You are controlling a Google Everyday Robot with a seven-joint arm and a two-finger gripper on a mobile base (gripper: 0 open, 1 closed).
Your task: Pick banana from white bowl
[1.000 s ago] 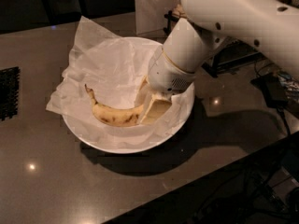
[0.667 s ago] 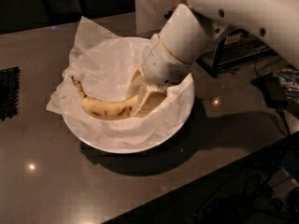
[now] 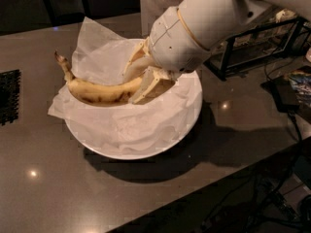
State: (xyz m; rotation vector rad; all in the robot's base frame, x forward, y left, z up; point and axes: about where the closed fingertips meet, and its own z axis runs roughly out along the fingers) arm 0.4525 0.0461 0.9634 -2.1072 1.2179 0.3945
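The banana (image 3: 97, 90) is yellow with brown bruises and a dark stem tip at the upper left. It hangs tilted above the white bowl (image 3: 187, 123), which is lined with crinkled white tissue paper (image 3: 102, 57). My gripper (image 3: 137, 81) is shut on the banana's right end, one finger behind it and one in front. The arm's big white wrist reaches in from the upper right and hides the bowl's far right part.
The bowl stands on a dark grey counter (image 3: 48, 188). A black wire rack (image 3: 252, 42) stands at the right rear. A black grid mat (image 3: 8, 96) lies at the left edge. Cables and a dark device (image 3: 284, 93) lie at the right.
The gripper closed on the banana's right end and lifted it up and to the left, off the tissue in the bowl. The stem end now rises above the bowl's left rim.
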